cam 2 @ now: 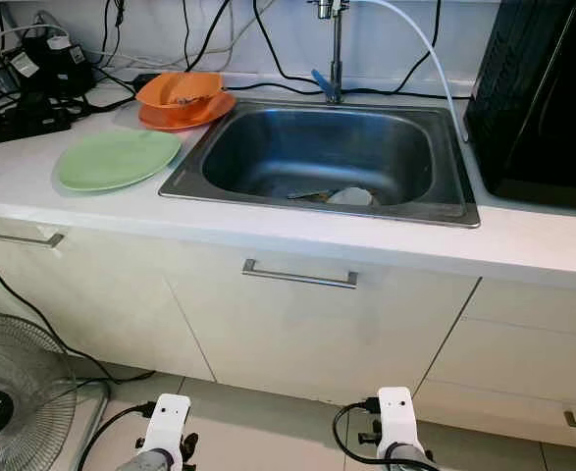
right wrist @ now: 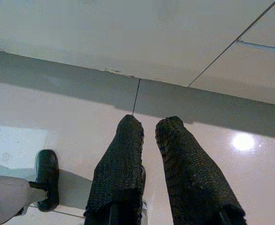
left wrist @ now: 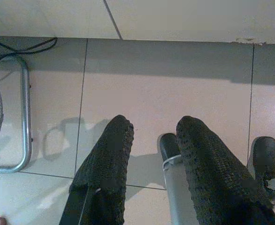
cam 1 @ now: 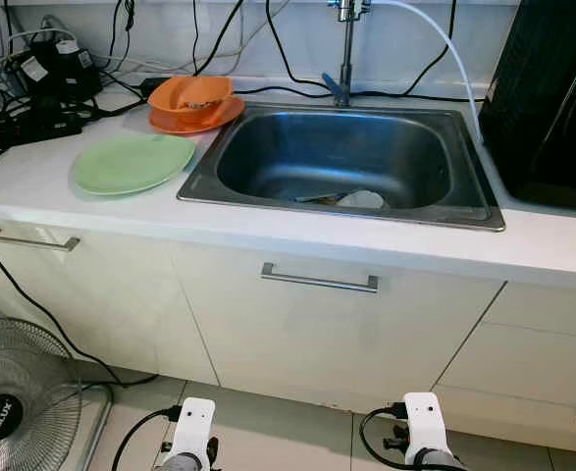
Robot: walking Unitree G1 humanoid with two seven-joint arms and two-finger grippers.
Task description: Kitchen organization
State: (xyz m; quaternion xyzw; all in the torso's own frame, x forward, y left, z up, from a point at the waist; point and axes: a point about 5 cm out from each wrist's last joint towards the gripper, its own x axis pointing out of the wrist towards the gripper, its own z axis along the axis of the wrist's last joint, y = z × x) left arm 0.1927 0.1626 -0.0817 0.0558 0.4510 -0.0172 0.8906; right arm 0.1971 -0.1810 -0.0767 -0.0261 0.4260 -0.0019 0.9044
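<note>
Beside the steel sink point(cam 1: 464, 211) set into the white worktop point(cam 1: 52, 182), the dishes wait untouched. Just to the sink's left lies a pale green plate point(cam 1: 132, 163), flat on the worktop. Behind that plate, at the sink's back-left corner, an orange bowl point(cam 1: 190, 96) sits on an orange plate point(cam 1: 219, 120). Down in the sink basin, near its front wall, some pale item and a few scraps point(cam 1: 346, 197) lie on the bottom; what they are cannot be made out. A faucet point(cam 1: 344, 59) rises behind the sink, and a dark appliance point(cam 1: 548, 98) stands to the sink's right. Cables and a power strip point(cam 1: 32, 113) clutter the worktop far left of the sink. Below the sink, the cabinet door with its bar handle point(cam 1: 319, 281) is closed, and a floor fan point(cam 1: 13, 412) stands low to the left.

Both arms hang down in front of the cabinets, well below the sink. The left tool point(left wrist: 149, 140) has its two black fingers parted and holds nothing, with floor tile beyond it. The right tool point(right wrist: 149, 129) is slightly parted and likewise empty.

Judging from this, the organizing seems barely begun: the dishes are still out, the sink still holds items, and nothing is gripped. Collecting and putting away the plates and bowl appears to remain.
</note>
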